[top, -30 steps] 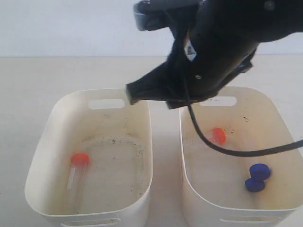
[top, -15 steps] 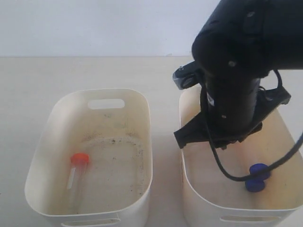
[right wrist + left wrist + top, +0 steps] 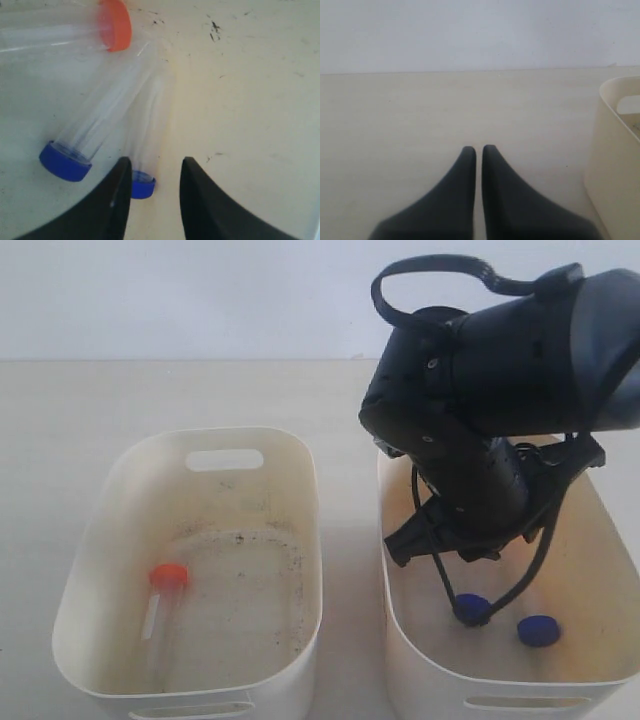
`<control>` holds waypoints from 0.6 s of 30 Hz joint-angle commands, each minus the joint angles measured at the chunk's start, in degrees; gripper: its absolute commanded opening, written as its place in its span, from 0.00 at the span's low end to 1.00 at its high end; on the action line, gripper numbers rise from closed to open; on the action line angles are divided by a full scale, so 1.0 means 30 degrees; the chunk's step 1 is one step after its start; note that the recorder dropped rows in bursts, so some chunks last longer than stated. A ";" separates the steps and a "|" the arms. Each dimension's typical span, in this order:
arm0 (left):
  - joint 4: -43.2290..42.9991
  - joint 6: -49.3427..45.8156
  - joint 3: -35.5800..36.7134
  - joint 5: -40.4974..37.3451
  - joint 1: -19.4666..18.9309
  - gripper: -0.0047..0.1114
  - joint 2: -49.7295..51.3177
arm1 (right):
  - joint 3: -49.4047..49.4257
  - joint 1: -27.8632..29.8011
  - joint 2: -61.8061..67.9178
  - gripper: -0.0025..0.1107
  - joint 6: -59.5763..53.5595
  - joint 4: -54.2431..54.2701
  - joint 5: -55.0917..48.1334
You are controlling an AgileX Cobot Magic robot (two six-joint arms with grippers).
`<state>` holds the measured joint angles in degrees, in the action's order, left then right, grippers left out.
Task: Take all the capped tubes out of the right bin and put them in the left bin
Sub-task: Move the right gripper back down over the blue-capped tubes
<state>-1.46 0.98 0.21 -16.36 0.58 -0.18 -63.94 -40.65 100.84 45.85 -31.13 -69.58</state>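
Tube with blue cap (image 3: pixel 147 145), just beside the right pincer (image 3: pixel 156 162) — narrowly parted, empty — looks light, stiff, slick; best pinched mid-barrel.

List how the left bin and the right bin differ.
The left bin has a greyish, dirt-speckled floor; the right bin looks yellower inside.
The left bin holds one orange-capped tube; the right bin holds two blue-capped tubes and another orange-capped tube.
The right pincer is down inside the right bin; nothing reaches into the left bin.
Both are cream oblong tubs with rounded corners.
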 commanded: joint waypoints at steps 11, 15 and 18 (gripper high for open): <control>0.0121 0.0166 -0.0069 0.0160 -0.0005 0.08 0.0060 | 0.0024 0.0036 -0.0477 0.31 -0.0401 0.1178 -0.0127; 0.0121 0.0166 -0.0069 0.0160 -0.0005 0.08 0.0060 | 0.0024 0.0036 -0.0561 0.31 -0.0558 0.1347 0.0505; 0.0121 0.0166 -0.0069 0.0160 -0.0005 0.08 0.0060 | 0.0024 0.0036 -0.0561 0.31 -0.0583 0.1256 0.0681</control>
<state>-1.46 0.98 0.21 -16.36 0.58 -0.18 -63.94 -40.65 99.77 44.31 -27.50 -68.46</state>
